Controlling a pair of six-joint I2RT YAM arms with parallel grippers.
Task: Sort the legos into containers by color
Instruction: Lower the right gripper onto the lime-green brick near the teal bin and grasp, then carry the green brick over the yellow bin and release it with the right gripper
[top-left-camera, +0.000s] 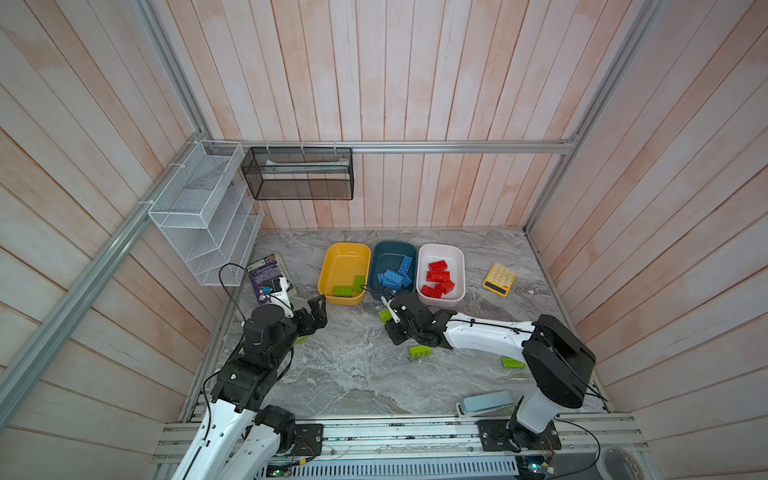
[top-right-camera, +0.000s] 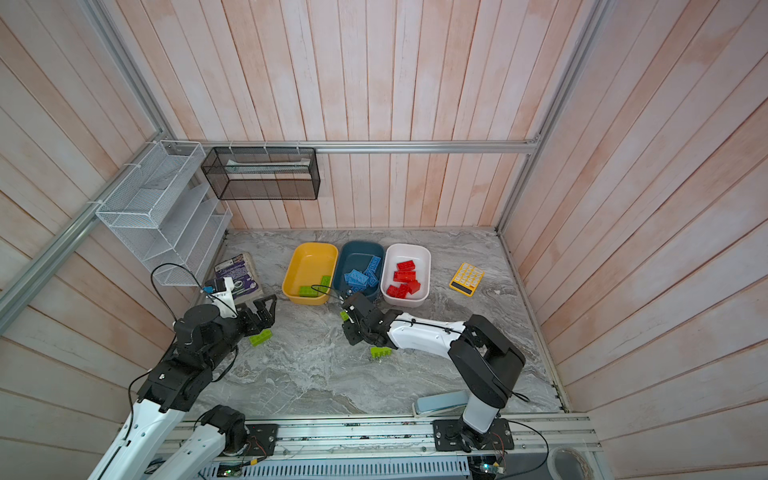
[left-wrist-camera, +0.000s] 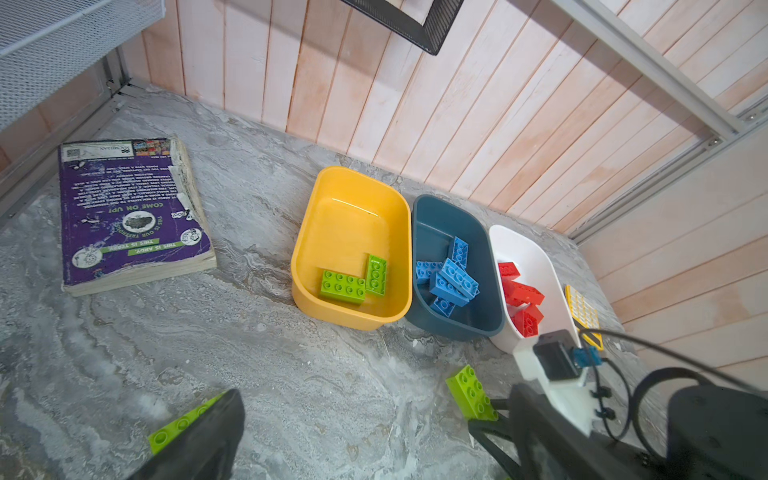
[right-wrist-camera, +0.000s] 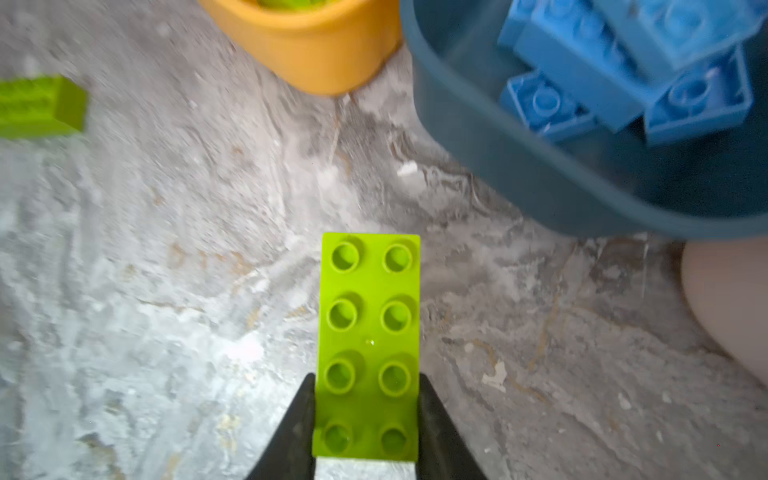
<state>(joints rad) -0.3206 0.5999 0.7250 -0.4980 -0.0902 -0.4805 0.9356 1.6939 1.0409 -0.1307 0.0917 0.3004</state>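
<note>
Clearly the right end effector (right-wrist-camera: 365, 377) is clamped on a lime green brick (right-wrist-camera: 368, 316). Its two jaws press the long flat sides at one end, and the studs face the wrist camera. I cannot tell whether the brick is clear of the worktop (top-left-camera: 353, 374).

In both top views the held brick sits just short of the tubs. From it, the yellow tub (top-left-camera: 332, 266) is between ten and eleven o'clock, the teal tub (top-left-camera: 390, 254) at twelve, and the white tub (top-left-camera: 455, 259) near two. Two sorted green bricks (top-left-camera: 348, 286) lie in the yellow tub, blue bricks (top-left-camera: 397, 274) in the teal and red bricks (top-left-camera: 437, 279) in the white.

Loose green bricks (top-left-camera: 420, 351) wait on the worktop, the nearest between four and five o'clock. The left end effector (top-left-camera: 318, 309) stands wide with nothing between its jaws, at about nine o'clock.

The brick looks light, rigid and hard to damage, but its smooth plastic walls are probably slick. Held at one end it may swing, so a hold across the narrow width nearer the middle would likely be steadier.
</note>
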